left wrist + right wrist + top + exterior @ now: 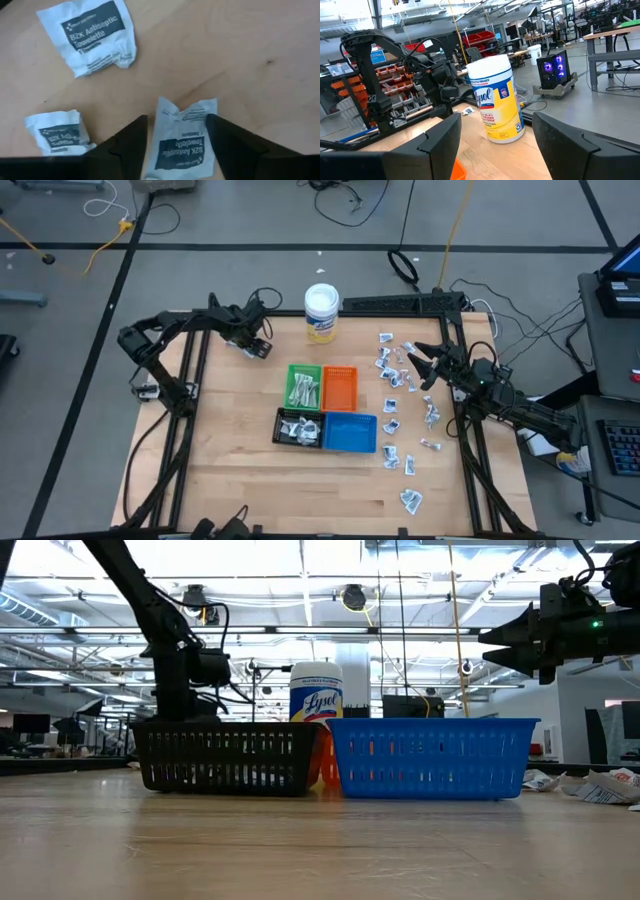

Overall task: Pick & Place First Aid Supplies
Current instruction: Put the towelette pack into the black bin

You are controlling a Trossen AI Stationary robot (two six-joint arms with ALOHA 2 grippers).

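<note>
Only the left wrist view shows what lies under the left gripper [176, 120]: its two fingers stand partly apart on either side of a white packet [182, 137] lying flat on the wood. Whether they touch it I cannot tell. Two more packets [92, 37] lie nearby. From above, that gripper [258, 345] sits at the table's far left corner, left of the white-lidded tub [321, 310].

The right gripper [496, 120] is spread wide and holds nothing. Its wrist view looks past the tub [497, 97] to the left arm behind. The high view puts it [418, 360] over the scattered packets [395, 375] along the right side. The low view shows it raised clear of the surface.

Four trays sit together mid-table: green [292, 385], orange [340, 387], black [278, 425] and blue [350, 432]. From above, the green and black ones hold white items. In the low view the black [225, 755] and blue [430, 755] trays hide the green one, most of the orange one and the tub's base.

The table [240, 460] is pale wood in a black frame, on a grey floor with cables. Behind it is a workshop with shelves and benches
</note>
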